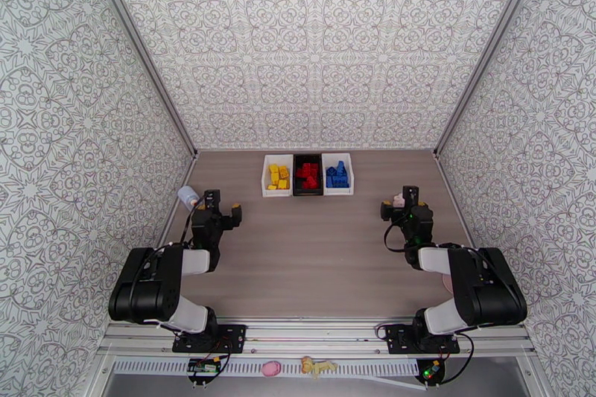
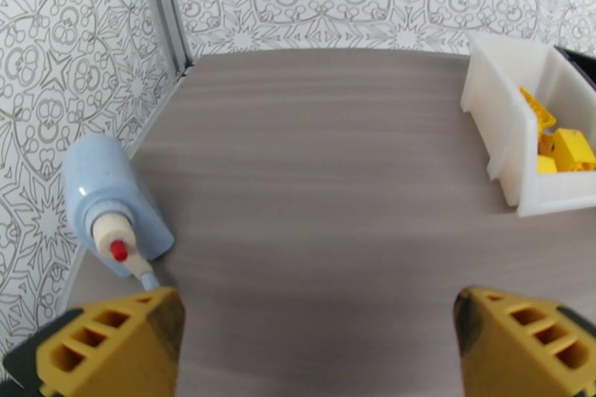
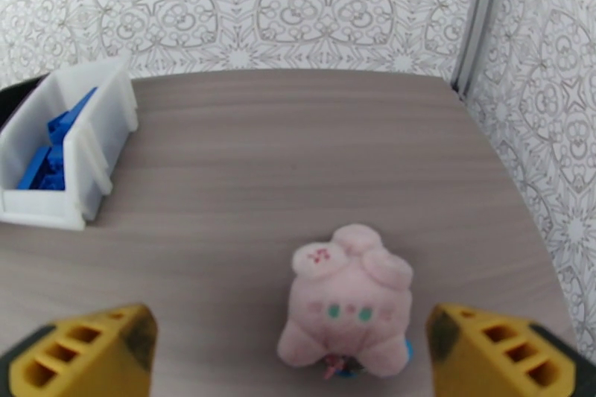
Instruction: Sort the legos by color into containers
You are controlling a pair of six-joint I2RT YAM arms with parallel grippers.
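Top view, reading from my end outward, 12 o'clock being the far wall

- Front rail: a small pink object (image 1: pixel 270 369) and a pale yellow figure (image 1: pixel 316 366) lie between the two arm bases, off the table (image 1: pixel 313 272)
- Left gripper (image 2: pixel 316 316): at about 9 o'clock on the table, yellow fingers (image 2: pixel 112 346) spread as wide as they go, nothing between them but bare wood grain. I see no contact with anything
- Pale blue bottle (image 2: pixel 112 201): on its side at 10 o'clock from the left gripper, near the left wall, red tip pointing back toward the left finger, just short of it
- Right gripper (image 3: pixel 294 331): at about 3 o'clock on the table, fully spread and holding nothing
- Pink plush toy (image 3: pixel 346 302): sits on the table between the right fingertips, nearer the right-hand one. I cannot tell if it touches that pad
- Bins: three in a touching row at 12 o'clock, near the far wall. The left white bin (image 1: pixel 266 186) holds the yellow legos (image 1: pixel 279 176), the black bin (image 1: pixel 296 167) the red legos (image 1: pixel 309 175), and the right white bin (image 1: pixel 350 184) the blue legos (image 1: pixel 337 175)
- I see no loose bricks on the tabletop
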